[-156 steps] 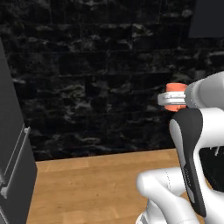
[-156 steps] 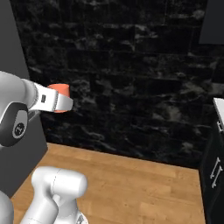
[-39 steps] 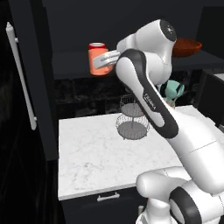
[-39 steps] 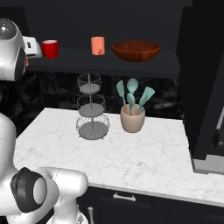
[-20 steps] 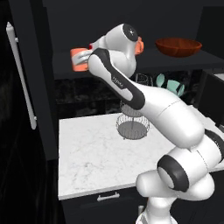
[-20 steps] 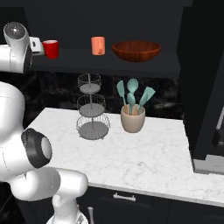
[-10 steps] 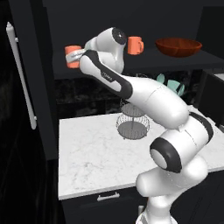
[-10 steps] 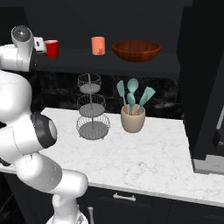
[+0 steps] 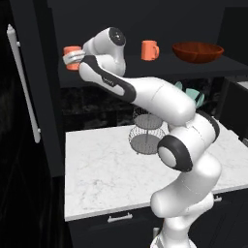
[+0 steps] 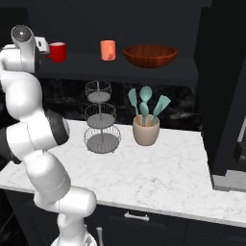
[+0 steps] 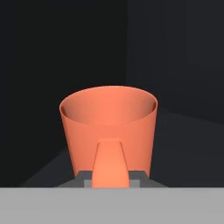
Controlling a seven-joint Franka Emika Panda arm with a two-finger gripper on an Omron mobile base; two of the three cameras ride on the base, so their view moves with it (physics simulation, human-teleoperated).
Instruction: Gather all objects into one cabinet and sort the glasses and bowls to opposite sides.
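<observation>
My gripper (image 9: 75, 57) is shut on the handle of a salmon-orange cup (image 9: 72, 50), held upright at the left end of the black cabinet's shelf (image 9: 145, 65). In the hand view the cup (image 11: 109, 127) faces me, its handle between the fingertips of the gripper (image 11: 110, 179), close to the cabinet's dark back corner. Whether it rests on the shelf I cannot tell. A second salmon-orange cup (image 9: 150, 50) and the wide reddish-brown bowl (image 9: 197, 51) stand farther right. The glossy red mug (image 10: 57, 51) stands left of that cup (image 10: 108, 50) and the bowl (image 10: 150, 55).
The cabinet door with its long silver handle (image 9: 24, 82) stands open at the left. Below the shelf, a white marble counter (image 9: 97, 179) carries a three-tier wire basket stand (image 10: 101, 117) and a crock of teal utensils (image 10: 145, 129). A tall dark unit (image 10: 226, 86) closes the right side.
Over the last second the arm has swung left along the shelf, carrying the salmon-orange cup to the shelf's left end. The other cups and the bowl have not moved.
</observation>
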